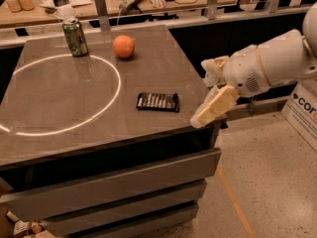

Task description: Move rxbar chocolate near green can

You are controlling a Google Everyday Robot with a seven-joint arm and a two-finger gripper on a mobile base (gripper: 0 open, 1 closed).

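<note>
Claw (203, 94) spread, off the right edge of the surface (59, 133), near chocolate bar (157, 101). Green can (75, 36) well apart, back left.

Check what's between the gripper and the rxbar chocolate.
Nothing: in the camera view only bare table separates the gripper, at the table's right edge, from the rxbar chocolate.

Dim, warm light; a bright ring of glare (116, 83) lies on the table (163, 78).
The ring covers the table's left half. The green can (75, 36) reflects faintly in the table. The pale gripper (210, 90) at the table's right edge catches light; the drawers (114, 182) beneath the table sit in shadow.
</note>
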